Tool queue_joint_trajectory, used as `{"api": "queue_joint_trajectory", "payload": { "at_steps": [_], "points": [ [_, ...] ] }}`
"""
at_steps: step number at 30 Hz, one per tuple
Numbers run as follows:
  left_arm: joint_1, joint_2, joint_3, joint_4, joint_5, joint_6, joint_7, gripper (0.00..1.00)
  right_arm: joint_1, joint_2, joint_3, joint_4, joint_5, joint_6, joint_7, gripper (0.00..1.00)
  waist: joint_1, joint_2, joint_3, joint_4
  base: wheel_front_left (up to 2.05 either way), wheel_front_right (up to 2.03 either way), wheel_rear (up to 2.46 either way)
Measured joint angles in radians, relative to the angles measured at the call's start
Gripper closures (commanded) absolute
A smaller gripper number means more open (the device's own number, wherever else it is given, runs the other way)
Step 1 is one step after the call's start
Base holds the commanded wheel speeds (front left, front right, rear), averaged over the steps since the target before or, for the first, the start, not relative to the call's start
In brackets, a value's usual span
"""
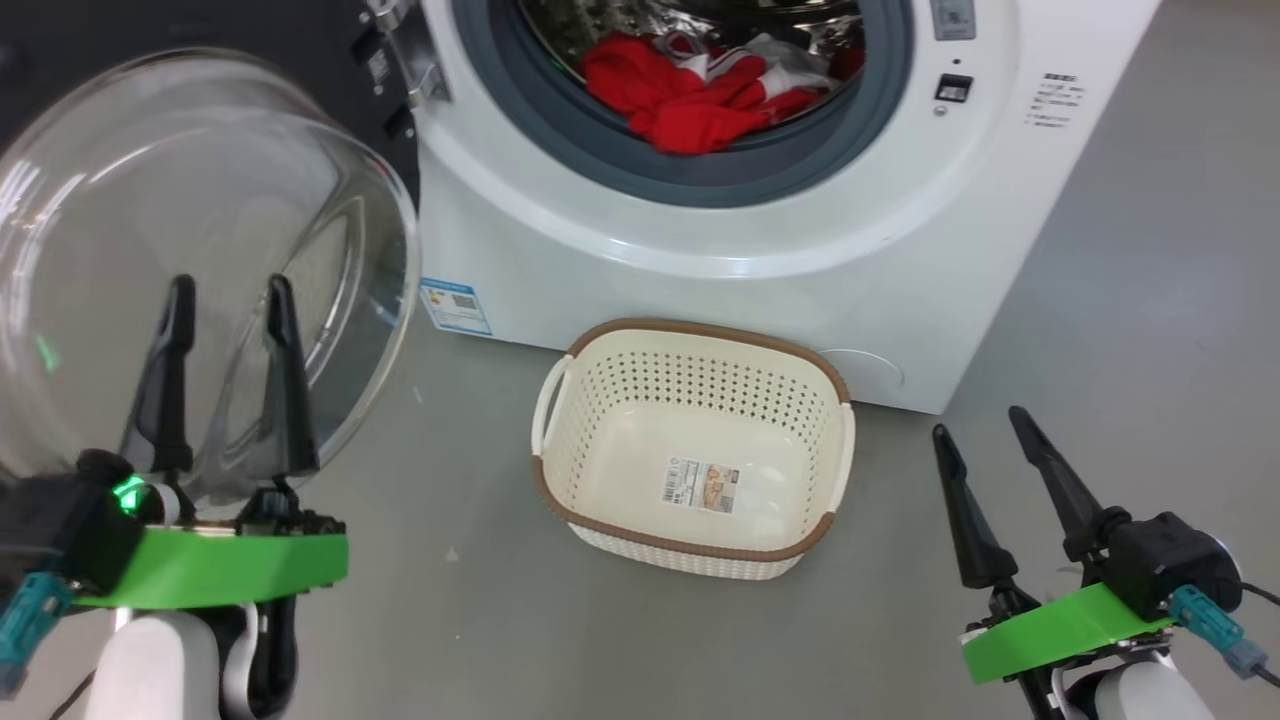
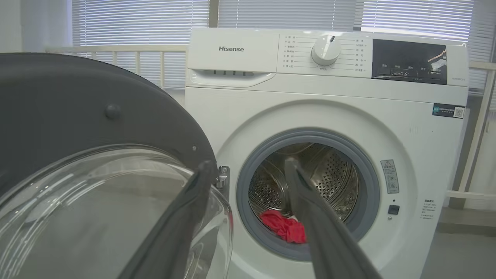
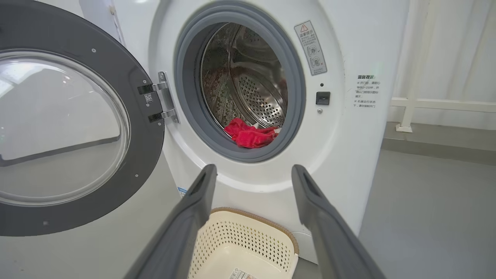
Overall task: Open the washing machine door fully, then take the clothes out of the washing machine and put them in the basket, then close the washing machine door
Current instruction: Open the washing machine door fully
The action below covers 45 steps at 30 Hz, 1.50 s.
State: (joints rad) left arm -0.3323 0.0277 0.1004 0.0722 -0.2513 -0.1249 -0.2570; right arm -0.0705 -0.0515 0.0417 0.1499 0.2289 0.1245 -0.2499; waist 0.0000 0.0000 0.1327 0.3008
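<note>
Head view: grey floor [image 1: 1150, 300], empty basket [image 1: 690, 332] at foot of washing machine [image 1: 620, 250]; washing machine door [image 1: 200, 190] open at left; left hand [image 1: 230, 290] wide, empty, by its glass; right hand [image 1: 980, 422] wide, empty. Left wrist: blinds [image 2: 135, 15] behind, red clothes [image 2: 285, 228] low in drum [image 2: 333, 170]. Right wrist: best to clear the rubber ring [image 3: 296, 97], pinch deep.

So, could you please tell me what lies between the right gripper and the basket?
In the head view, a bare stretch of grey floor separates the right gripper from the basket.
</note>
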Motion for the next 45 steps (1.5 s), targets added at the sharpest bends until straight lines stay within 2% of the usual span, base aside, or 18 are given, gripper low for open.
{"api": "queue_joint_trajectory", "payload": {
  "at_steps": [9,14,31,45],
  "points": [
    [0.041,0.032,-0.054,0.004,-0.065,0.0,0.009,0.0,-0.032,0.001,-0.068,0.0,-0.01,0.0,-0.003,0.0,0.0,0.0,-0.001,-0.087,0.0,0.0,0.0],
    [0.073,0.046,-0.075,0.013,-0.066,0.0,0.009,0.0,-0.032,0.001,-0.089,-0.002,-0.01,0.0,-0.003,0.0,0.0,0.0,-0.006,-0.136,0.0,0.0,0.0],
    [0.226,0.066,-0.109,0.032,-0.058,0.003,0.009,0.0,0.037,0.004,-0.068,-0.075,-0.012,0.0,-0.006,0.0,0.0,0.0,-0.062,-0.282,0.0,0.0,0.0],
    [0.346,0.085,-0.092,0.019,-0.047,0.038,0.008,0.0,0.117,0.009,-0.062,-0.098,-0.044,0.0,-0.005,0.0,0.0,0.0,-0.134,-0.351,0.0,0.0,0.0]
  ]
}}
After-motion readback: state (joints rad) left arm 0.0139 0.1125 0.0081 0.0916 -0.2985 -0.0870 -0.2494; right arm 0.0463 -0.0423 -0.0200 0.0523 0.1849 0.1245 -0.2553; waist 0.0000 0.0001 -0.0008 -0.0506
